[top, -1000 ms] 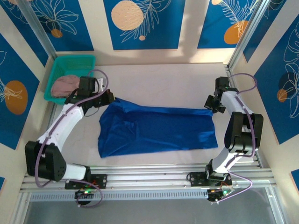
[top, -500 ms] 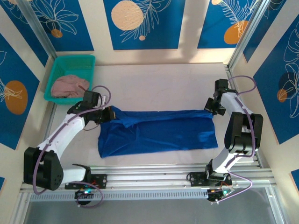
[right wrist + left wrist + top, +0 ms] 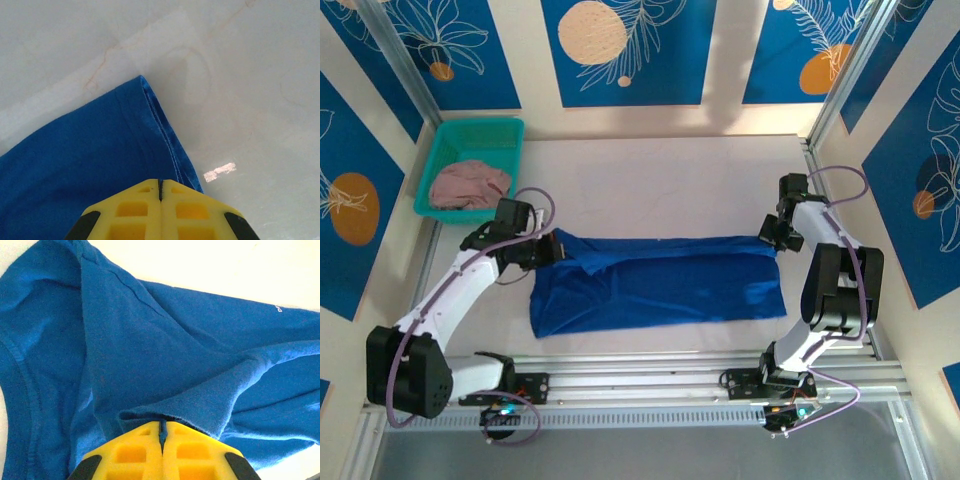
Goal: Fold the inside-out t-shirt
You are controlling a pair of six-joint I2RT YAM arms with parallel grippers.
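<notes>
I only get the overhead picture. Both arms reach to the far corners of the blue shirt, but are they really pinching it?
Observer: The left one is. Its wrist camera shows the left tool shut, with a raised fold of the t-shirt clamped in it.
Operator: And the other arm?
Observer: The right tool is shut too, on the stitched hem close to the shirt's corner.
Operator: Anything on the cloth I can't make out from above?
Observer: A small bit of white print near the far edge, seen by the left wrist camera.
</notes>
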